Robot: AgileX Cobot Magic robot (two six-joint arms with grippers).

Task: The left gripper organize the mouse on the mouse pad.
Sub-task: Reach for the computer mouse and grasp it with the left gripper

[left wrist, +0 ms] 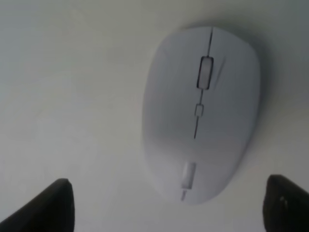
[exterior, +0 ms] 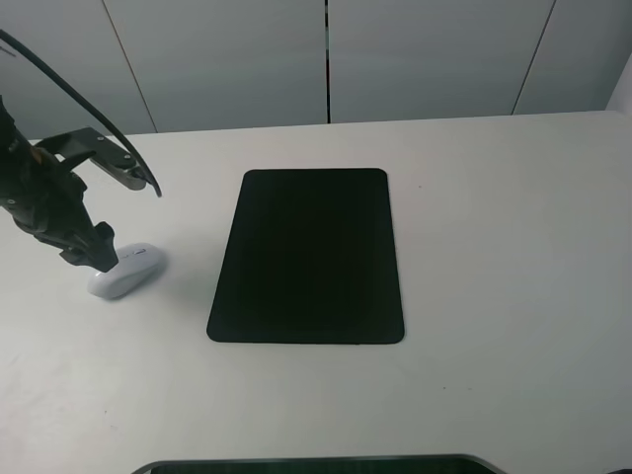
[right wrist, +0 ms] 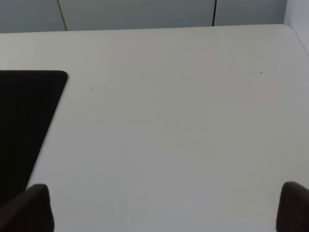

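Note:
The white oval mouse [exterior: 126, 271] lies on the white table, to the left of the mouse pad [exterior: 308, 257] and apart from it. The pad is flat, black and bare. My left gripper [exterior: 128, 225] hangs over the mouse with its fingers spread wide; one dark finger [exterior: 99, 249] is down at the mouse's left end. In the left wrist view the mouse [left wrist: 203, 111] fills the middle, its scroll wheel showing, and the left gripper [left wrist: 169, 210] stands open with a fingertip on each side. The right gripper [right wrist: 161, 208] is open over bare table, with the pad's corner [right wrist: 24, 121] beside it.
The white table [exterior: 494, 247] runs back to grey wall panels [exterior: 326, 59]. A dark curved edge [exterior: 316, 464] shows at the front of the table. The left arm's black cable [exterior: 59, 79] arcs above the arm.

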